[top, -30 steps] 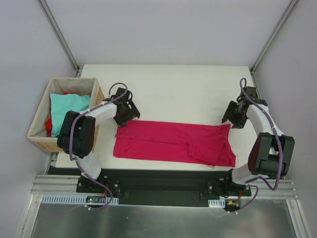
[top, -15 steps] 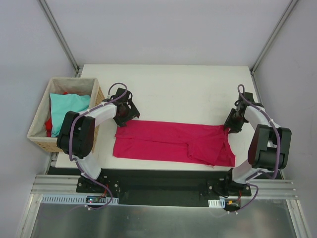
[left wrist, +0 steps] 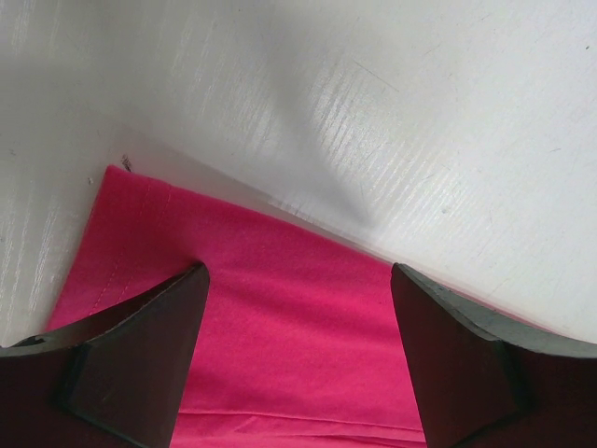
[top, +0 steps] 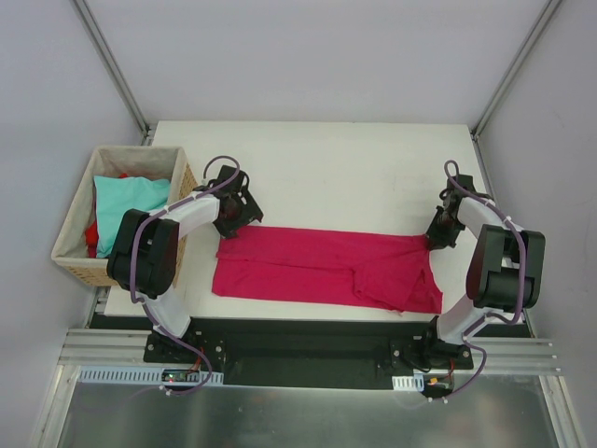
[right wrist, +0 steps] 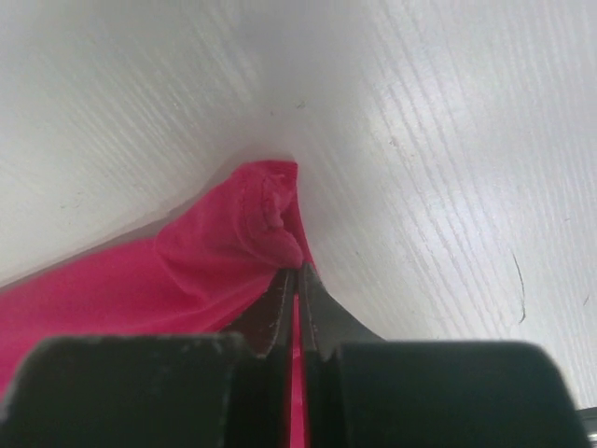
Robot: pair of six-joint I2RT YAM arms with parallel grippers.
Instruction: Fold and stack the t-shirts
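Observation:
A crimson-magenta t-shirt [top: 326,266] lies folded into a long band across the near part of the white table [top: 336,168]. My left gripper [top: 237,220] stands open over its far left corner, and magenta cloth [left wrist: 289,336] shows between the two dark fingers [left wrist: 140,355]. My right gripper [top: 437,239] is shut on the shirt's far right corner, where a bunched tip of cloth [right wrist: 266,224] pokes out beyond the closed jaws. A light teal t-shirt [top: 126,205] and a red one [top: 91,235] lie in the basket.
A woven wicker basket [top: 75,261] with a pale liner sits off the table's left edge, beside the left arm. The table's right edge runs close to the right arm [top: 504,271]. Metal frame posts rise at the far corners.
The right gripper moved in onto the shirt's far right corner and closed on it. The left gripper and the shirt's left end stayed put.

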